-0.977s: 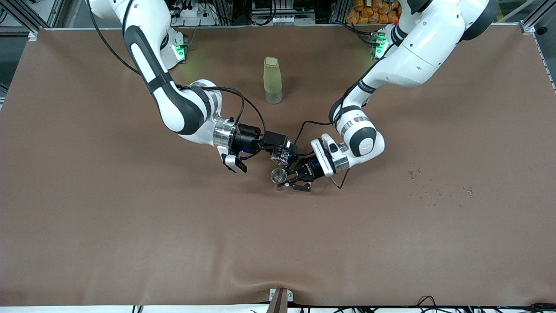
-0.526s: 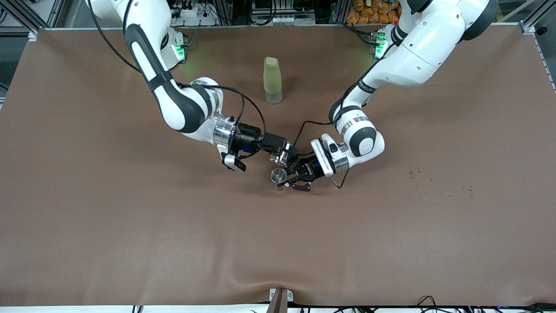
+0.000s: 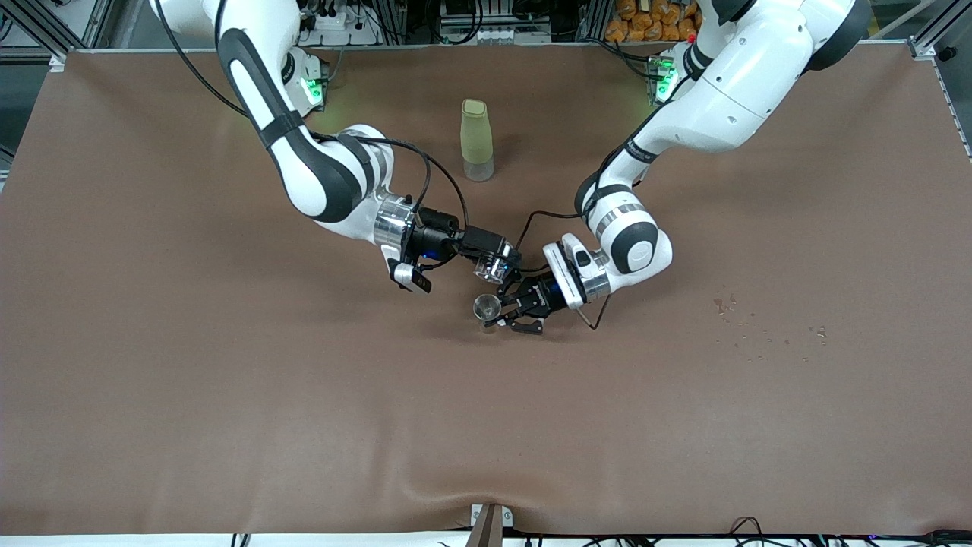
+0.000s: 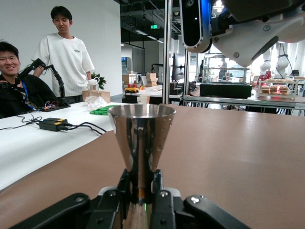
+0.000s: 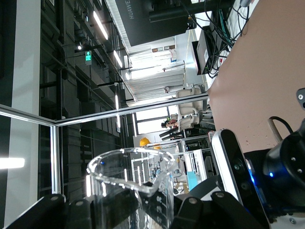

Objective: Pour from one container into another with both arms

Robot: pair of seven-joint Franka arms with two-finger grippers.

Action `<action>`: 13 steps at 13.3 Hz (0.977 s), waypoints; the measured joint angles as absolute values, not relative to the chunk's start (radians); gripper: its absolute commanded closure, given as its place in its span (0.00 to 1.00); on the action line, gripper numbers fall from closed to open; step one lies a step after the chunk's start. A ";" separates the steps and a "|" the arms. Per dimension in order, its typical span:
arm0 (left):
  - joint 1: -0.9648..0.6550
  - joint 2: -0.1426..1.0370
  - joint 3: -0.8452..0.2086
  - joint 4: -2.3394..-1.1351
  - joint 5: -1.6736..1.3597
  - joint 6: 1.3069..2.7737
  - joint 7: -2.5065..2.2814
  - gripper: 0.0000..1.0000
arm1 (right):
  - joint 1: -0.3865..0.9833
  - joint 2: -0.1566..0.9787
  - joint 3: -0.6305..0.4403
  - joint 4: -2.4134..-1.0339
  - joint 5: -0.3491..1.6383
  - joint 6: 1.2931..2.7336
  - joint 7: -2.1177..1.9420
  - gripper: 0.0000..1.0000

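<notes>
My left gripper (image 3: 507,312) is shut on the narrow waist of a steel hourglass-shaped measuring cup (image 3: 487,307), which stands upright just above the table's middle. In the left wrist view the cup (image 4: 144,131) rises straight from my left gripper (image 4: 141,185), its mouth up. My right gripper (image 3: 499,267) is shut on a small clear glass beaker (image 3: 490,268), held tilted just above the steel cup. The right wrist view shows the beaker (image 5: 133,183) with a pouring lip and printed marks, inside my right gripper (image 5: 138,206). Whether any liquid is inside either one does not show.
A tall pale yellow-green tumbler (image 3: 477,140) stands upside down on the brown table cover (image 3: 228,395), nearer the robots' bases than the grippers. Small stains and droplets (image 3: 729,305) dot the cover toward the left arm's end. The right arm's hand (image 4: 238,26) hangs above the steel cup.
The right arm has shifted a little, keeping the beaker in about the same place above the steel cup. The left arm and the cup have stayed put.
</notes>
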State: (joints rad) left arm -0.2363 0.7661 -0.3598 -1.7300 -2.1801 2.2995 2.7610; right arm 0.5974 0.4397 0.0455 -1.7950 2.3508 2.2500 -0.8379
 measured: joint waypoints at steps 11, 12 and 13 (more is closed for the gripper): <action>-0.233 0.766 -0.353 -1.730 -2.180 2.304 2.762 1.00 | 0.583 0.421 0.000 -1.781 2.170 2.273 -1.065 1.00; -0.230 0.766 -0.349 -1.730 -2.180 2.305 2.762 1.00 | 0.555 0.420 -0.015 -1.769 2.095 2.275 -1.079 1.00; -0.223 0.766 -0.346 -1.730 -2.178 2.307 2.765 1.00 | 0.513 0.420 -0.022 -1.756 2.010 2.274 -1.087 1.00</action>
State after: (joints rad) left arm -0.2230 0.7662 -0.3461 -1.7300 -2.1783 2.3072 2.7646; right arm 0.5133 0.4196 -0.0222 -1.7559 2.0104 2.2744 -1.0871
